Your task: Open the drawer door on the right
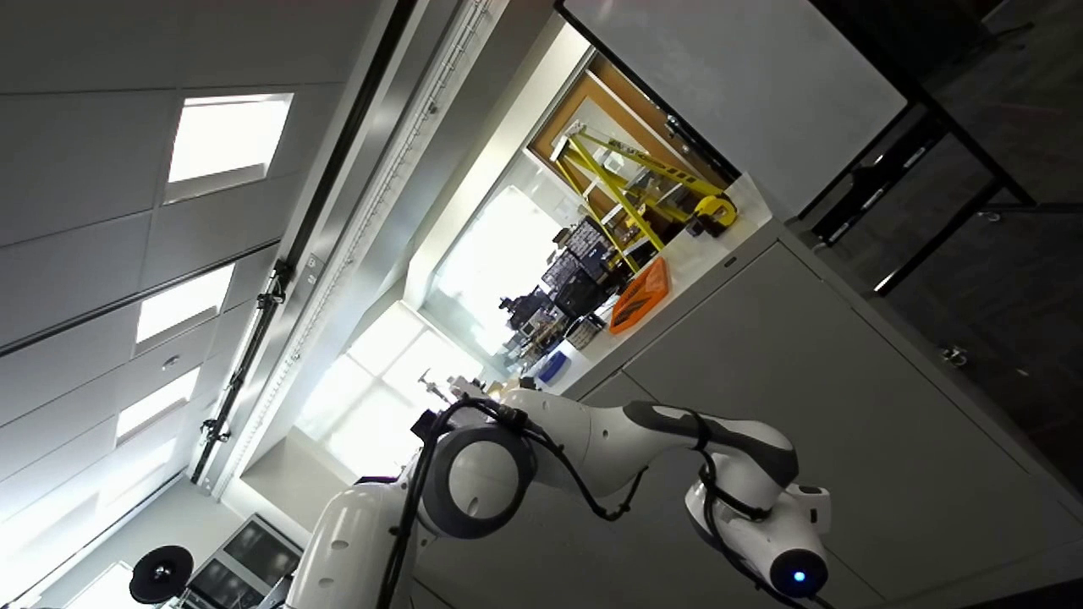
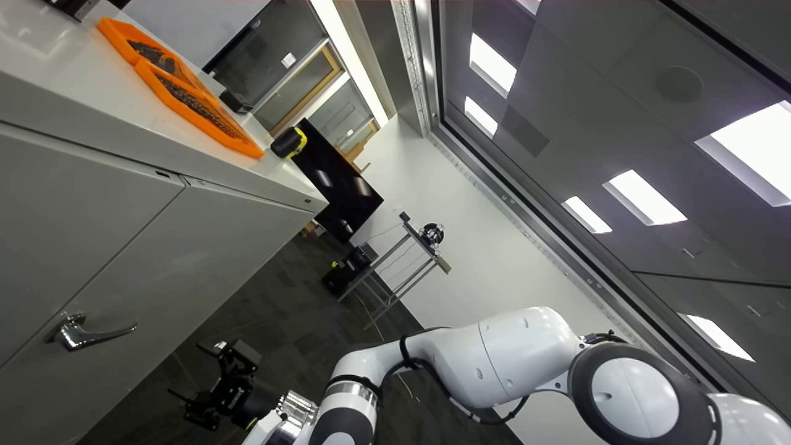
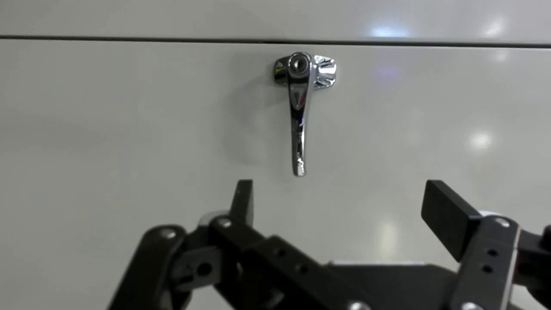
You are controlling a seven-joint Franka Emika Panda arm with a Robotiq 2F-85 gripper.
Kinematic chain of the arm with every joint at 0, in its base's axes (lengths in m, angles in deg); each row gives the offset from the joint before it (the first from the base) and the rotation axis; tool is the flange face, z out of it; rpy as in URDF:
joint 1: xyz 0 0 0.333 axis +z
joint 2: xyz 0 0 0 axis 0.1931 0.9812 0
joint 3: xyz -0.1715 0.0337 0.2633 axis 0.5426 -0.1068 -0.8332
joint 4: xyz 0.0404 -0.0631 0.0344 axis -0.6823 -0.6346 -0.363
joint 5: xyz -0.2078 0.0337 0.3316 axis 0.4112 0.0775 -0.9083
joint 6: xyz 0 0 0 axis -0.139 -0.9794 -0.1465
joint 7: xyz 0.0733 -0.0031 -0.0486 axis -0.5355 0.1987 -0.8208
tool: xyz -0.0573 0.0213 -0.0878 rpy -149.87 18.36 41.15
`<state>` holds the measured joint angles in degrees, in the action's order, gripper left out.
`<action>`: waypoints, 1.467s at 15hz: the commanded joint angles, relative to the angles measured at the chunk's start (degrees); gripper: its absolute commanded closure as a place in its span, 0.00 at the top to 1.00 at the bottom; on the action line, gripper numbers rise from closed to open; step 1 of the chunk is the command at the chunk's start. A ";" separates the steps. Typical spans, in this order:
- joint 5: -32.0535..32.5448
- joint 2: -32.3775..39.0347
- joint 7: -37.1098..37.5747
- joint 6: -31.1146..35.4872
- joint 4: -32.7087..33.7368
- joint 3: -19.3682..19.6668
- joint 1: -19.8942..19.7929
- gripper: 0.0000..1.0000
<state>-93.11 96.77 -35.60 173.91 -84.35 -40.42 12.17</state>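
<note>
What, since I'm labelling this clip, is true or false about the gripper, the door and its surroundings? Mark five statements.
1. The gripper is open. True.
2. The door with the chrome handle is shut. True.
3. The gripper holds the chrome handle. False: they are apart.
4. An orange object lies on the cabinet top. True.
5. The ladder is red. False: the ladder, in an exterior view, is yellow.
</note>
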 commanded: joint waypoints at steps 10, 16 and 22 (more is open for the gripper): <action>-9.80 12.17 1.34 -2.32 14.86 -2.16 1.91 1.00; -12.14 14.02 1.23 -1.05 18.48 -3.53 3.74 1.00; -14.16 15.89 0.60 0.88 23.06 -3.55 5.56 1.00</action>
<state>-105.70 110.92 -35.60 173.10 -65.24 -44.01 16.68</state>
